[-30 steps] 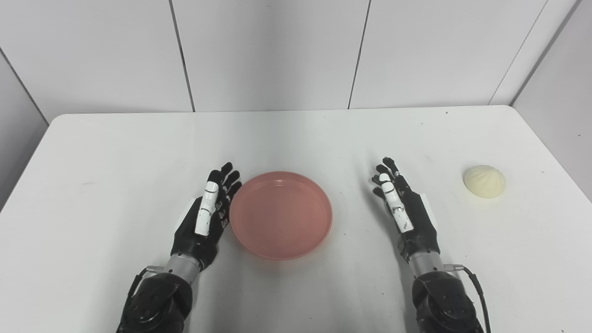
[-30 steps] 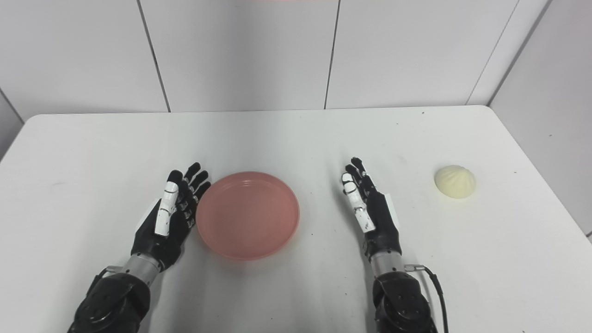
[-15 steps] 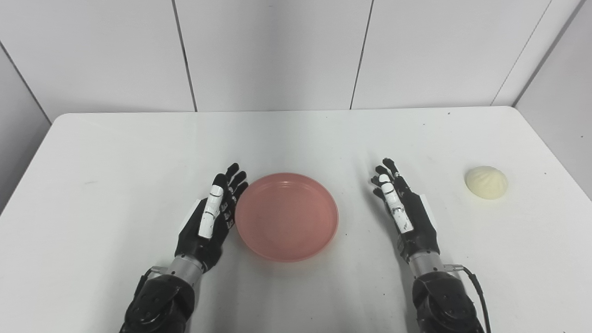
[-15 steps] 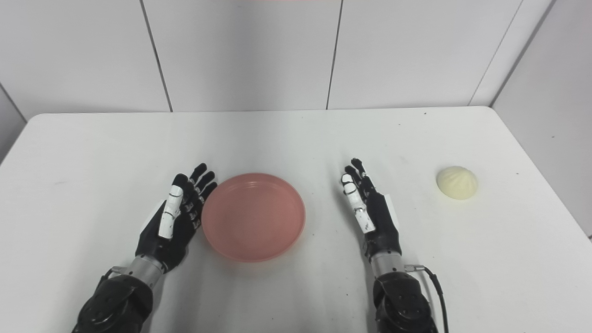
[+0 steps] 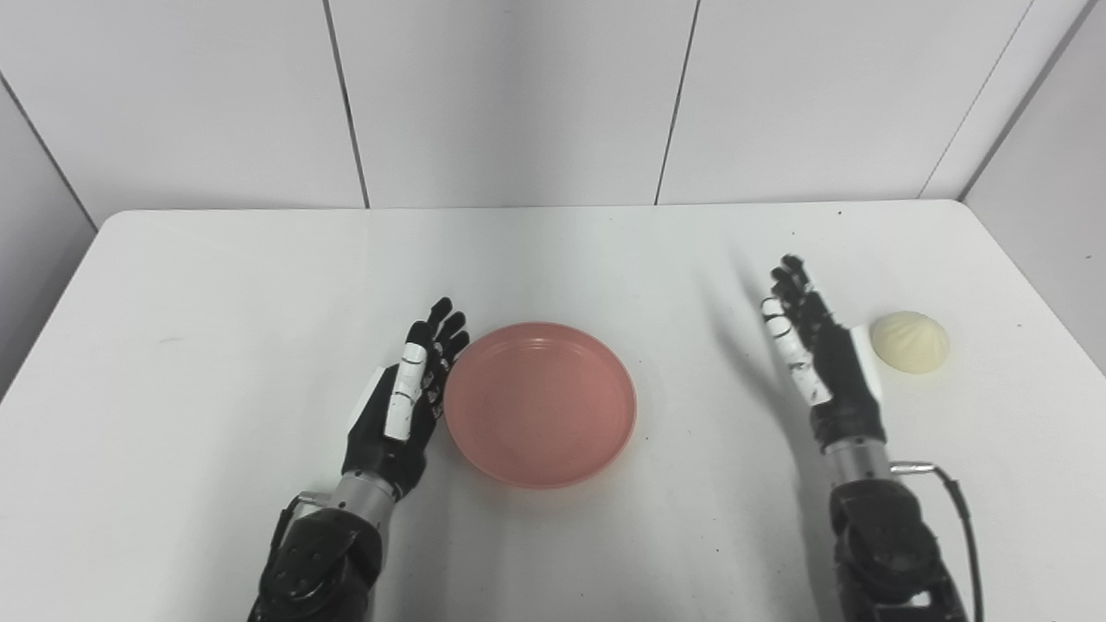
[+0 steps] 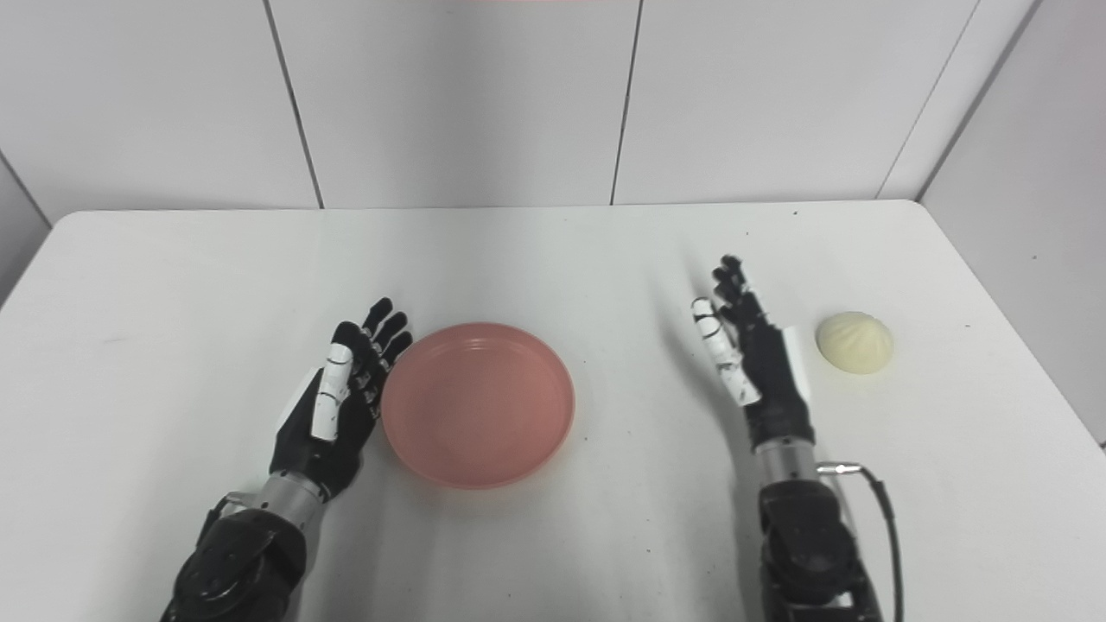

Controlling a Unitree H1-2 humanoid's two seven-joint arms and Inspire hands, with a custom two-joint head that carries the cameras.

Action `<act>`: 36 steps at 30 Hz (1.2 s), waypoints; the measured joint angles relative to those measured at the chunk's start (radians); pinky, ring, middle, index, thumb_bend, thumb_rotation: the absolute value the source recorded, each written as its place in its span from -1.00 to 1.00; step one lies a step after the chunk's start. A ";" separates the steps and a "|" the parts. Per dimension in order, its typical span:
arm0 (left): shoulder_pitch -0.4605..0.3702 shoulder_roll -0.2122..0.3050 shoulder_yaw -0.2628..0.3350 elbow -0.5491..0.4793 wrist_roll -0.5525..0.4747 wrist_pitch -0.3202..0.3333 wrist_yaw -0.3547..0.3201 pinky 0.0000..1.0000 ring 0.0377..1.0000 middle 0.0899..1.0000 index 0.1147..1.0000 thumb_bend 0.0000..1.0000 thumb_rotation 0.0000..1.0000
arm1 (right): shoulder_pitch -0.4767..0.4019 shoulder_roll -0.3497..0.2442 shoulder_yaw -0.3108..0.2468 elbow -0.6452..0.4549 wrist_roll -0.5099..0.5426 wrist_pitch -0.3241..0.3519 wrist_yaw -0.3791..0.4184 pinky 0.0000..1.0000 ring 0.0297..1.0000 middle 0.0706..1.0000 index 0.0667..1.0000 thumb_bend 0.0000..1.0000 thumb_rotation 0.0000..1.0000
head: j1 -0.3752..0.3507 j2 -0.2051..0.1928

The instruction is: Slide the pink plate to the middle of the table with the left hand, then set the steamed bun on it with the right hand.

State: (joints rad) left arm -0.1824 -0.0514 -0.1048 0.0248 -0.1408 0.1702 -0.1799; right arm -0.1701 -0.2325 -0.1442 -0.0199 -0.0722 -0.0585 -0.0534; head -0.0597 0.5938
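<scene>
Left robot hand (image 5: 404, 399) flat against pink plate (image 5: 540, 403) | right robot hand (image 5: 821, 358) raised, open

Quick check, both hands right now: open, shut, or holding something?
Left hand: open, holding nothing, fingers against the pink plate's left rim.
Right hand: open, holding nothing, just left of the steamed bun.

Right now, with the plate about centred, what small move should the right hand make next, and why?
Probably ease the right hand a little further right and curl its fingers around the steamed bun. The pink plate sits near mid-table beside the open left hand, and the bun lies untouched on the table just right of the open right hand.
</scene>
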 measured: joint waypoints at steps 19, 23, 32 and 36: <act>-0.019 0.045 0.031 0.066 -0.025 -0.100 -0.031 1.00 1.00 1.00 1.00 0.36 1.00 | -0.068 -0.090 -0.109 0.009 -0.138 -0.025 -0.100 0.71 0.76 0.74 0.80 0.09 0.28 | -0.268 -0.107; -0.021 0.070 0.039 0.076 -0.031 -0.113 -0.048 1.00 1.00 1.00 1.00 0.33 0.99 | -0.074 -0.089 -0.109 0.006 -0.191 0.022 -0.121 0.66 0.72 0.71 0.78 0.13 0.11 | -0.327 -0.127; -0.042 0.080 0.066 0.129 -0.073 -0.149 -0.089 1.00 1.00 1.00 1.00 0.38 1.00 | -0.085 -0.080 -0.111 -0.027 -0.280 0.122 -0.170 0.62 0.69 0.70 0.73 0.26 -0.29 | -0.403 -0.150; -0.052 0.082 0.077 0.139 -0.080 -0.150 -0.091 1.00 1.00 1.00 1.00 0.37 1.00 | -0.091 -0.078 -0.112 -0.022 -0.311 0.167 -0.195 0.55 0.67 0.69 0.73 0.25 -0.37 | -0.414 -0.157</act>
State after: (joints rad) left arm -0.2342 0.0305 -0.0282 0.1636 -0.2208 0.0198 -0.2712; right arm -0.2610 -0.3104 -0.2558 -0.0422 -0.3829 0.1089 -0.2486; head -0.4740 0.4372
